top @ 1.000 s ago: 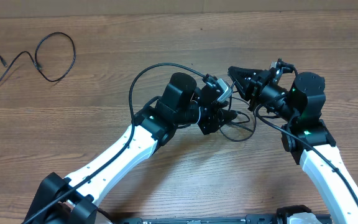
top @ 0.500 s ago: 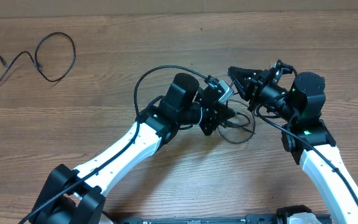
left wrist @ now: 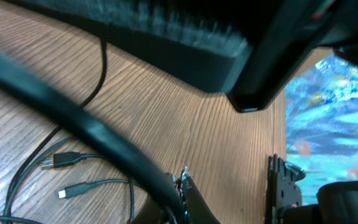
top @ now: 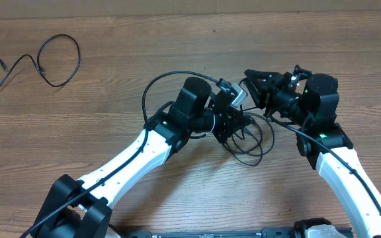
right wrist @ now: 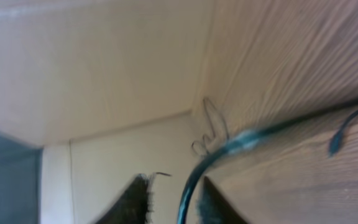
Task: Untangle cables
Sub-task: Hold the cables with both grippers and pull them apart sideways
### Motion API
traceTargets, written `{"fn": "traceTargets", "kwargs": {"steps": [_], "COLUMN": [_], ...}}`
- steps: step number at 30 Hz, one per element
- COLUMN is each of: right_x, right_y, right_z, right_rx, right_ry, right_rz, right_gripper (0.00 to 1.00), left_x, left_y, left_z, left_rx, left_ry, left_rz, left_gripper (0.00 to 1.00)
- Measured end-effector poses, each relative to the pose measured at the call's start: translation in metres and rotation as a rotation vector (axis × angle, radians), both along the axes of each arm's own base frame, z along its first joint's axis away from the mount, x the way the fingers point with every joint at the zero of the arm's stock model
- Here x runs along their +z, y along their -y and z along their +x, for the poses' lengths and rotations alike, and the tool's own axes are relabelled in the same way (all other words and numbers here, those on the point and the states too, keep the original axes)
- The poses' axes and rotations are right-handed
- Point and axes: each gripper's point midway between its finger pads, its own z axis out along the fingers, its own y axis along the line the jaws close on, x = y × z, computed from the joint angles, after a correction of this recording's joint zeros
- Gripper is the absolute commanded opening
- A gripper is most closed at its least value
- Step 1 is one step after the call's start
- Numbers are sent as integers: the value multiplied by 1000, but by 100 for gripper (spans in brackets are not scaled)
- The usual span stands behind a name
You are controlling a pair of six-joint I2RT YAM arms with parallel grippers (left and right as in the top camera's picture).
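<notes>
One knot of cables (top: 249, 141) lies near the middle of the surface (top: 177, 39); left jaws clench it, seemingly as an anchor, while right jaws stand parted around a strand (right wrist: 247, 137).

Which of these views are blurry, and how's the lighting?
Overhead: sharp and evenly lit, the tangled cables crisp. Left wrist: a near cable is a defocused dark band; the plugs behind it are clearer. Right wrist: smeared throughout, its fingers and the stretched cable soft.
</notes>
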Motion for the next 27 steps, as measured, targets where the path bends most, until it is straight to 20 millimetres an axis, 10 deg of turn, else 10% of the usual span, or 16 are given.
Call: {"fn": "traceTargets", "kwargs": {"steps": [7,19,27], "right_x": [-39,-110,-143], "right_y": [29,58,44], "right_z": [2,-34,-22], "right_rx": [-94,36,247], "right_ry": [-38,-180,-80], "right_rz": [-255,-658,-774], "right_gripper": [80,100,100], "left_x": [6,17,18], "left_y": [-15,-61,-79], "left_z": [12,57,73], "left_rx": [26,170,245], "left_ry": [-64,-147,-185], "left_rz": [-43,-119,-135], "left_gripper": [4,4,4]}}
